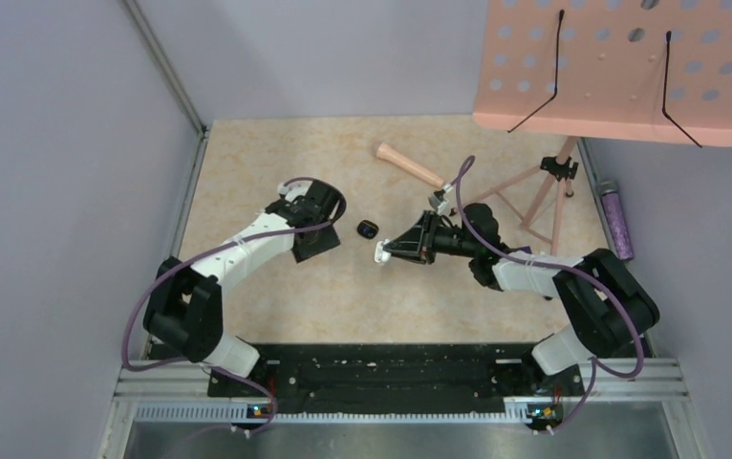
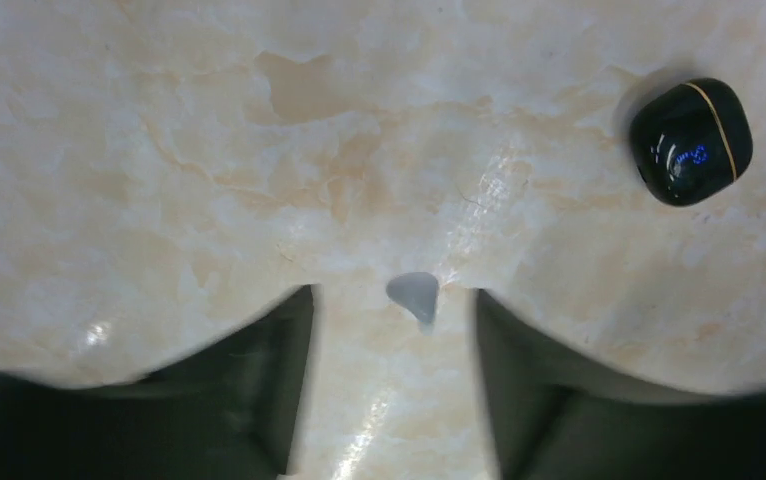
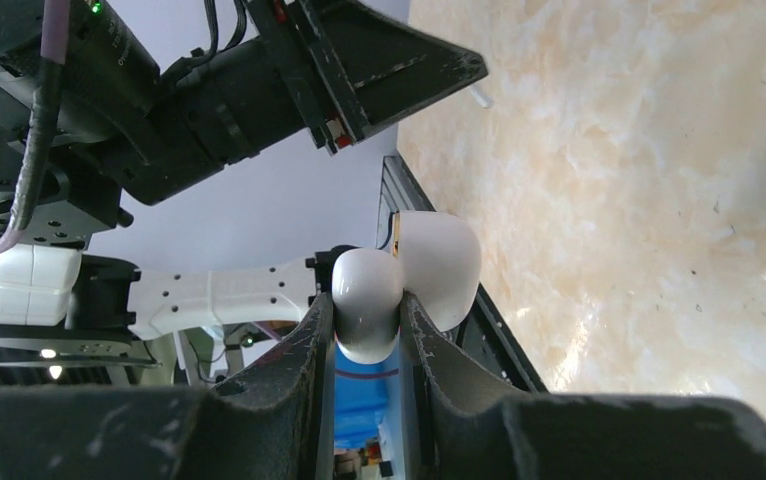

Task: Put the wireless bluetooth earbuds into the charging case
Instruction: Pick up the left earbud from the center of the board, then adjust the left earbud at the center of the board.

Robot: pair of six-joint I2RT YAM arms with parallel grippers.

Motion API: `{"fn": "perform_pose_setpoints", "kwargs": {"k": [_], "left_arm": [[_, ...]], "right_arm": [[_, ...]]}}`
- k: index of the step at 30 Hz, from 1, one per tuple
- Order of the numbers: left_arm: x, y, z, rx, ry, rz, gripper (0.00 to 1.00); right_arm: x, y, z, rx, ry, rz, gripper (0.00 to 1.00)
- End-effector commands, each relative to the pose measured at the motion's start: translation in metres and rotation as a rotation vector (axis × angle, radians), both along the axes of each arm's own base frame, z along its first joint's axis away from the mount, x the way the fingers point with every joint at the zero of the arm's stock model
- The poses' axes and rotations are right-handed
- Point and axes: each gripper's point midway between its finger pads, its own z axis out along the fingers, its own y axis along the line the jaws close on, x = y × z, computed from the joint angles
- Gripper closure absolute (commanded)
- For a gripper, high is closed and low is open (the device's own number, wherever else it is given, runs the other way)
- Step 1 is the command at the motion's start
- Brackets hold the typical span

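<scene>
One tiny white earbud point(image 2: 415, 297) lies on the marble tabletop between and just ahead of my left gripper's point(image 2: 391, 300) black fingertips, touching neither. That gripper point(image 1: 316, 239) stands open, pointing down at the table. The earbud also shows as a white speck point(image 3: 479, 97) under the left fingers in the right wrist view. My right gripper point(image 3: 367, 310) is shut on the white charging case point(image 3: 444, 265). The case's lid is swung open, and it is held above the table at mid-scene point(image 1: 382, 254), turned on its side.
A small black closed case point(image 2: 692, 142) point(image 1: 368, 229) with a gold line and blue lit digits lies on the table between the two grippers. A wooden-handled tool point(image 1: 408, 164) lies at the back. At the right stand a pink music stand point(image 1: 620, 67) and a purple bottle point(image 1: 617, 220).
</scene>
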Motion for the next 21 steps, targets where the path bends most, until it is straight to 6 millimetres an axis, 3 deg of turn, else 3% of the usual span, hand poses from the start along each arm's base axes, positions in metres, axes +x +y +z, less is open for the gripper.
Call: {"fn": "perform_pose_setpoints", "kwargs": {"k": [1,8,14,21], "left_arm": [[0.001,-0.002,-0.002,-0.031,-0.012,0.030,0.04],[0.003,-0.004,0.012,-0.065,-0.088,-0.030,0.01],[-0.003,0.000,0.007,-0.048,-0.065,-0.021,0.01],[-0.008,0.017,-0.007,0.016,0.009,0.012,0.16]], "right_arm": [[-0.004,0.002,0.010,0.035,-0.055,0.004,1.00],[-0.010,-0.001,0.005,0.027,-0.047,0.014,1.00],[-0.011,-0.001,0.004,0.030,-0.047,0.018,1.00],[-0.015,-0.002,0.004,0.029,-0.045,0.024,1.00]]}}
